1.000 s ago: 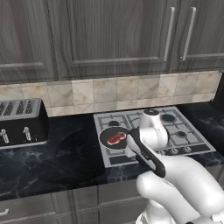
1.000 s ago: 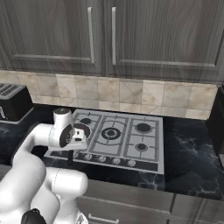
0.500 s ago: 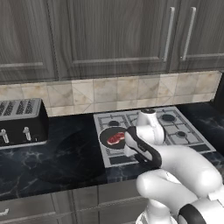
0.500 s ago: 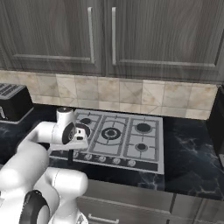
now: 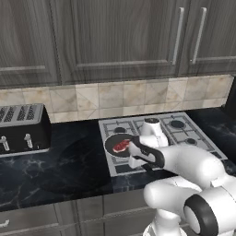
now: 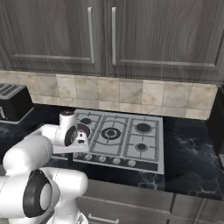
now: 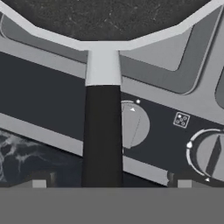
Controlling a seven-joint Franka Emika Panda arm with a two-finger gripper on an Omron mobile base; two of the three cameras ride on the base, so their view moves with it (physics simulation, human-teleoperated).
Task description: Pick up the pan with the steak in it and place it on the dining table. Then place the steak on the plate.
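**Black pan on stove, tool at its handle**

Black pan [image 5: 120,144] sits on the stove's [image 5: 184,133] front-left burner, steak [image 5: 121,145] inside. Left base view shows the steak; hand view shows the handle [image 7: 102,135] instead, long axis running from the bowl toward the stove front, partly over one knob [image 7: 133,124]. No legible writing. Tool [image 5: 134,156] is at the handle; whether it grips, cannot tell. Toaster [image 5: 20,129] stands on the surface [image 5: 69,170].
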